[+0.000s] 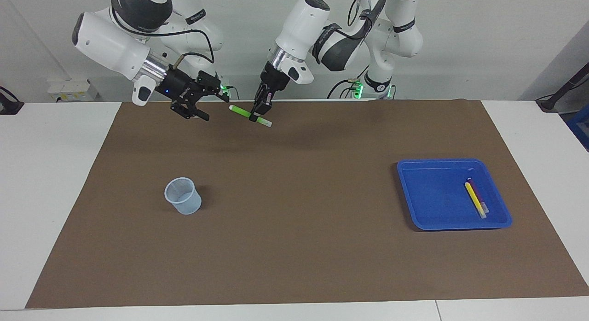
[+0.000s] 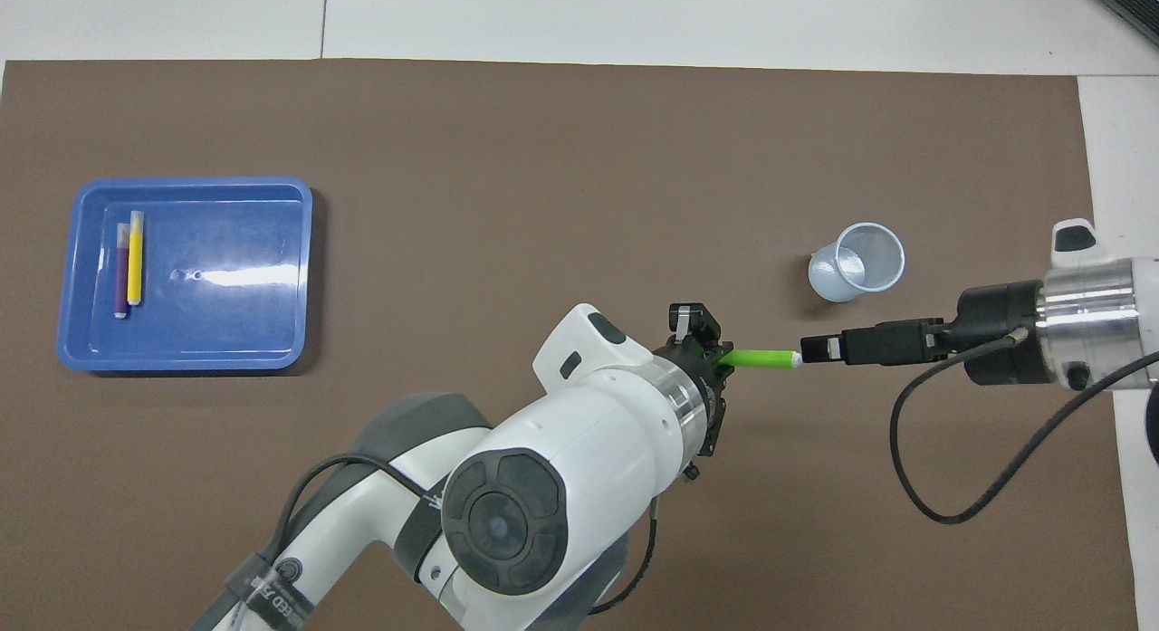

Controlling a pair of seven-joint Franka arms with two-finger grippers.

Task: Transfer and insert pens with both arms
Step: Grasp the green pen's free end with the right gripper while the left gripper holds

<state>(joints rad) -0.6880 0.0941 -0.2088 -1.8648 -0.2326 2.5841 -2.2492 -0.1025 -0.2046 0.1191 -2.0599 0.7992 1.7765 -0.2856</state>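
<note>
Facing view: a wide brown paper mat (image 1: 294, 247) covers the middle of the white table (image 1: 50, 183), and above its edge nearest the robots the two large white jointed arms meet. The left arm (image 1: 317, 31) comes down from about one o'clock of the mat's centre, and its black two-finger left gripper (image 1: 259, 110) is clenched on the slim green marker pen (image 1: 250, 115), which hangs in the air over that near edge, lying nearly level with its pale cap end lowest in this view. The right arm (image 1: 119, 40) comes in from about eleven o'clock; its black right gripper (image 1: 209, 97) has its fingers spread wide and points at the pen's green end, just beside it, with nothing between the fingers. In the overhead view the right gripper (image 2: 819, 348) lies at three o'clock of the pen (image 2: 762, 358), its tips right at the pen's white end, while the left gripper (image 2: 715, 364) holds the pen's other half; whether the right tips touch the pen cannot be told. The rectangular blue plastic tray (image 1: 432, 196) sits on the mat at the left arm's end of the table, and in it a yellow marker pen (image 1: 474, 199) and a purple marker pen (image 1: 476, 191) lie side by side, touching. A small translucent pale-blue plastic cup (image 1: 183, 195) stands upright at the right arm's end, at about nine o'clock of the mat's centre.
</note>
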